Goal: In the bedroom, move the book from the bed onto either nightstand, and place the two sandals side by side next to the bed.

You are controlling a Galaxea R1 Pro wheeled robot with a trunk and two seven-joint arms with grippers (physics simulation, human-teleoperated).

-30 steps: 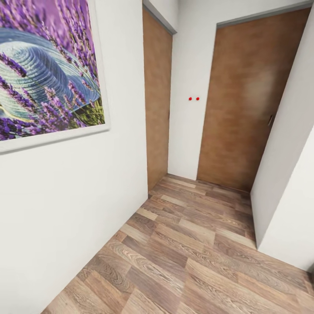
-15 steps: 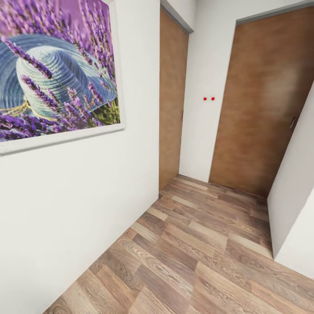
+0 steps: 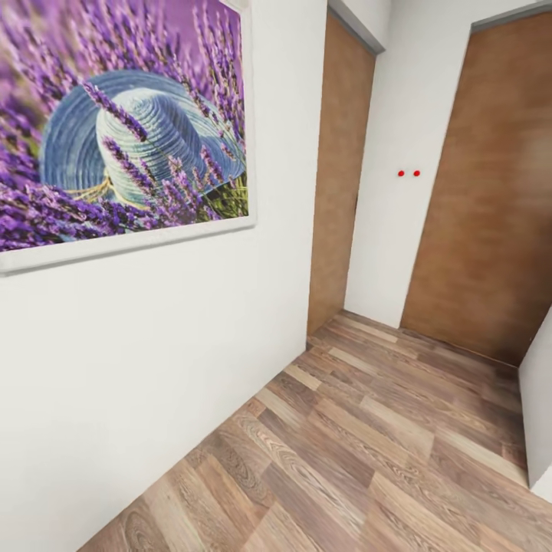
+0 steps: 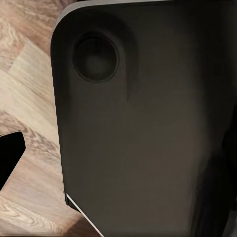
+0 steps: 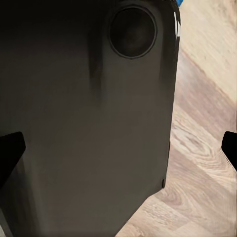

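Still in transit: my head view has swung since a second ago, so the lavender-and-hat picture [image 3: 123, 130] on the white wall [image 3: 153, 368] sits further right and shows more of the blue hat. Both brown doors [image 3: 341, 169] slid right too, and the far one [image 3: 491, 192] is now cut by the frame edge. That's camera motion, nothing in the room moved. Two red dots [image 3: 409, 173] on the wall strip between the doors. Wood-plank floor [image 3: 368, 452] ahead.

No readable text or labels anywhere.

Left wrist view: a dark body panel [image 4: 148, 123] with a round recess over plank floor; one black fingertip [image 4: 10, 158] at the edge. Right wrist view: same kind of panel [image 5: 84, 123], black fingertips [image 5: 10, 153] at both edges, so those fingers are spread wide, holding nothing. Left gripper: can't tell how far apart.

A sliver of blue [image 5: 180, 2] peeks past the panel's top corner in the right wrist view; can't identify it.
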